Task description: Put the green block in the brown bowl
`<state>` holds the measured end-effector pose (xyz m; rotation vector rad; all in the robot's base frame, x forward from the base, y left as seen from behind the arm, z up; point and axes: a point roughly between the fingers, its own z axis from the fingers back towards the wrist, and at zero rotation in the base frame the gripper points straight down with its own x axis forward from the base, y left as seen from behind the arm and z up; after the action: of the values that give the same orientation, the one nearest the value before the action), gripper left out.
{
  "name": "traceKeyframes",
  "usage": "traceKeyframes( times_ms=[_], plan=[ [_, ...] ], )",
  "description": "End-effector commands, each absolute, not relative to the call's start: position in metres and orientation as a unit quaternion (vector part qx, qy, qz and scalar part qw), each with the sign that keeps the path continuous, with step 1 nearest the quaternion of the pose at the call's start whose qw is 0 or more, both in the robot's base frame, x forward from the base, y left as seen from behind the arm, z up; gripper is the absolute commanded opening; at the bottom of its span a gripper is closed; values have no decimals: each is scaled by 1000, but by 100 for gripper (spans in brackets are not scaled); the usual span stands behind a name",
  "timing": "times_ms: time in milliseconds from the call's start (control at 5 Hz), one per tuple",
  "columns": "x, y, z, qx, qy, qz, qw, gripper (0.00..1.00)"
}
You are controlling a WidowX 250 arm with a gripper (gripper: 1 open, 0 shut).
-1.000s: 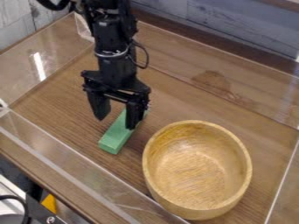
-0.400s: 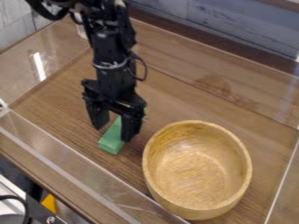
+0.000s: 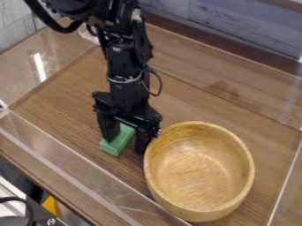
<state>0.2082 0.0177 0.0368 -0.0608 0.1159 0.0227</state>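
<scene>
The two-finger gripper (image 3: pixel 123 132), its fingers spread wide, has just come down around the green block (image 3: pixel 117 139) on the table (image 3: pixel 56 139) beside the brown wooden bowl (image 3: pixel 200 171) (contact is hard to confirm), so closing on it probably comes next.

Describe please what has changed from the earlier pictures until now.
The jaws came down and toward the camera, now around the green block, still open; nothing was visibly gripped or released. The block and the brown bowl stayed put.
</scene>
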Motion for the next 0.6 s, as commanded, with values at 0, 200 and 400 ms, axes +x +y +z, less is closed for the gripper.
traceKeyframes(
  times_ms=[0,200,400],
  plan=[
    [211,13,43,-29,40,53,997,100],
    [207,19,43,-29,41,54,997,100],
    [204,24,44,-28,42,55,997,100]
  ],
)
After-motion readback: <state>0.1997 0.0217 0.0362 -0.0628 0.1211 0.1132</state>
